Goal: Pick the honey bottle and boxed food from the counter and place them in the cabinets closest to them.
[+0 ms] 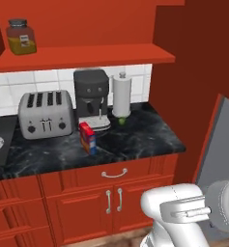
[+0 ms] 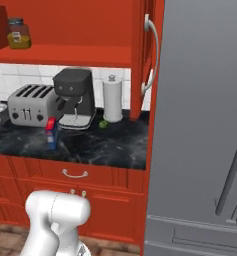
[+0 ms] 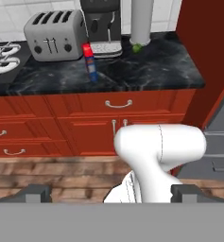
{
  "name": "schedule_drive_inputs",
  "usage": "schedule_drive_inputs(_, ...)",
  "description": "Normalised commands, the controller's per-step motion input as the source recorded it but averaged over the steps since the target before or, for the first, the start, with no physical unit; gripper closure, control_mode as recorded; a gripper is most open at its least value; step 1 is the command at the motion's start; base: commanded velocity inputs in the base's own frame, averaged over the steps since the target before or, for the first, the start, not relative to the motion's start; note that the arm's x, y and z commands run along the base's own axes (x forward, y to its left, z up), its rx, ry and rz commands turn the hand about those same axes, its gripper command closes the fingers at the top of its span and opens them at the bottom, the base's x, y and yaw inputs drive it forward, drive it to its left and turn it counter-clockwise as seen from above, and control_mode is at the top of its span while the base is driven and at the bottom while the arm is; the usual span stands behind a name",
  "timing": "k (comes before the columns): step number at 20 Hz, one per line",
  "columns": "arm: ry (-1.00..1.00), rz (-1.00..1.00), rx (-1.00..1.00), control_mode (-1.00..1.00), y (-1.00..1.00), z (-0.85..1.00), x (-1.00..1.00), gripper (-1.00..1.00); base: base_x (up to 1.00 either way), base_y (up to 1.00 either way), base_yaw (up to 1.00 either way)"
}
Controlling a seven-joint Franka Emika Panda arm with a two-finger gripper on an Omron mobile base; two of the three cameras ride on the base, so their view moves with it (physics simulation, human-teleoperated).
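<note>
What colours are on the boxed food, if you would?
Red and blue boxed food, clearest in the left base view.

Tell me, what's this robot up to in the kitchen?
Nothing is being handled right now. The gripper is open and empty, pulled back low in front of the red drawers. The honey bottle already sits on the open cabinet shelf. The boxed food is on the counter, in front of the coffee machine and beside the toaster.

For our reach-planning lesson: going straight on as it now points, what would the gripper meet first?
The gripper would likely meet the robot's own white arm first; depth is unclear.
</note>
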Motion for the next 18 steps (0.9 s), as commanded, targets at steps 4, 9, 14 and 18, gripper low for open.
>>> schedule_drive_inputs(4,0.00,0.00,0.00,1.00,0.00,0.00,0.00,-1.00,0.64,0.00,0.00)
schedule_drive_inputs(9,0.00,0.00,0.00,1.00,0.00,0.00,0.00,-1.00,0.61,0.00,0.00)
schedule_drive_inputs(14,0.00,0.00,0.00,1.00,0.00,0.00,0.00,-1.00,0.53,0.00,0.00)
schedule_drive_inputs(18,0.00,0.00,0.00,1.00,0.00,0.00,0.00,-1.00,0.16,0.00,0.00)
